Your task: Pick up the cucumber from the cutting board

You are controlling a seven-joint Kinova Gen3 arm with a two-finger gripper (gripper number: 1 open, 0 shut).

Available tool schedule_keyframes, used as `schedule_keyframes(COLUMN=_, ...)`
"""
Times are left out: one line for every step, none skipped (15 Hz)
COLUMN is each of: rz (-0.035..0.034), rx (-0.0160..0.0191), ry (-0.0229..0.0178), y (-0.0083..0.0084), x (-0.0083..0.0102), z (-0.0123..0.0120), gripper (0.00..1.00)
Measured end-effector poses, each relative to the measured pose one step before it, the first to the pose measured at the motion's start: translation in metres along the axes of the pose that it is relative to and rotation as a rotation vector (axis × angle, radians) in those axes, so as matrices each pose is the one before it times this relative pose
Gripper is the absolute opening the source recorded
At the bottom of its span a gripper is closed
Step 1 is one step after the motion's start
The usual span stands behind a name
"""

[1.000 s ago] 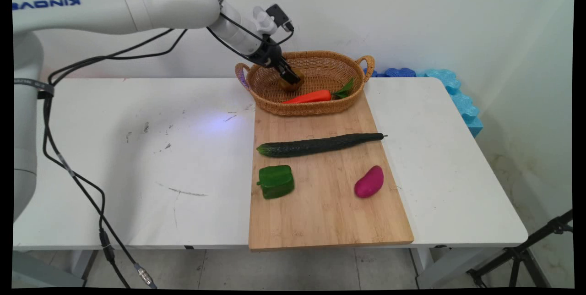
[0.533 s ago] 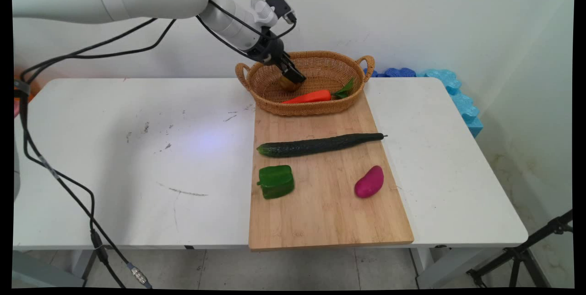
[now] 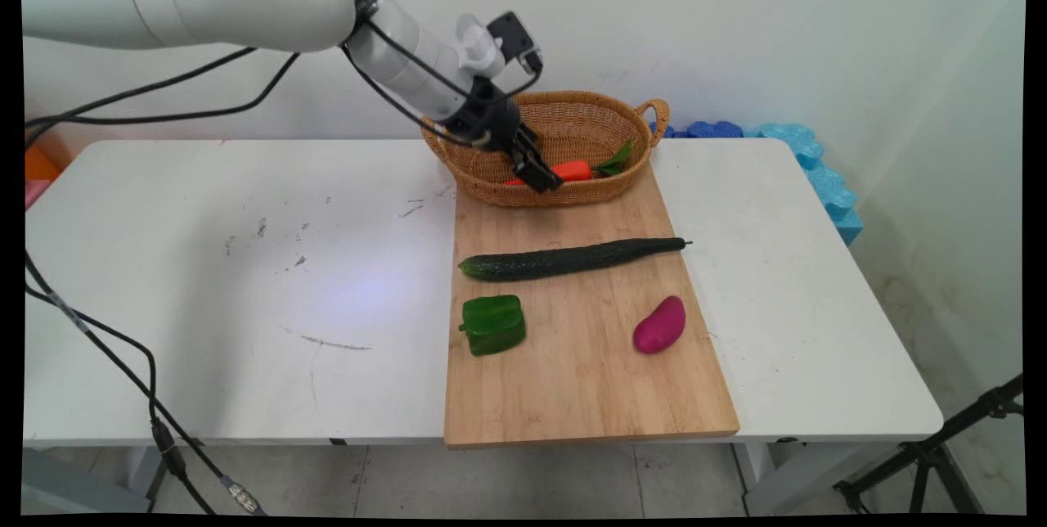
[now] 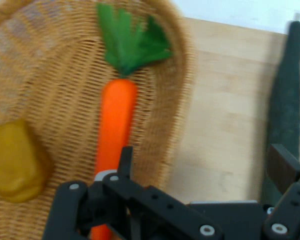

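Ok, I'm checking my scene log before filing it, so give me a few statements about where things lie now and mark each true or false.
1. The carrot lies inside the wicker basket. True.
2. The pincer holds the yellow-brown piece. False: that piece lies in the basket, apart from the open, empty pincer.
3. The cucumber lies on the wooden board. True.
4. The green pepper sits in the basket. False: it is on the board.
5. The magenta piece lies on the board. True.
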Motion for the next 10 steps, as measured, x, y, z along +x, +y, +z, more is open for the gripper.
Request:
schedule_keyframes(rz=0.01238, rx=-0.01222, ry=0.00168, y=0.00676, x=-0.0013, z=0.00055, gripper=1.0)
schedule_keyframes(rz=0.01478, rx=-0.01299, ry=0.00164, y=0.00745, x=-0.00201, z=0.00106, gripper=1.0)
schedule_keyframes(rz=0.01606, rx=-0.01155, ry=0.00119, y=0.00679, x=-0.00233, z=0.00231, gripper=1.0)
schedule_keyframes(rz=0.01401, rx=-0.00913, ry=0.00123, y=0.00572, x=-0.00211, z=0.00292, gripper=1.0)
schedule_keyframes(rz=0.00853, rx=-0.00566, ry=0.00053, y=0.00354, x=-0.00132, z=0.002, gripper=1.0)
schedule_keyframes(rz=0.01244, rx=-0.00722, ry=0.00081, y=0.00497, x=-0.00223, z=0.00385, gripper=1.0)
schedule_keyframes(rz=0.00791, rx=-0.00469, ry=0.00029, y=0.00319, x=-0.00145, z=0.00263, gripper=1.0)
schedule_keyframes(rz=0.01036, rx=-0.00628, ry=0.00019, y=0.00454, x=-0.00247, z=0.00442, gripper=1.0)
schedule_keyframes(rz=0.01012, rx=-0.00574, ry=-0.0008, y=0.00452, x=-0.00274, z=0.00499, gripper=1.0)
schedule_keyframes(rz=0.00955, rx=-0.0032, ry=-0.00179, y=0.00384, x=-0.00289, z=0.00518, gripper=1.0)
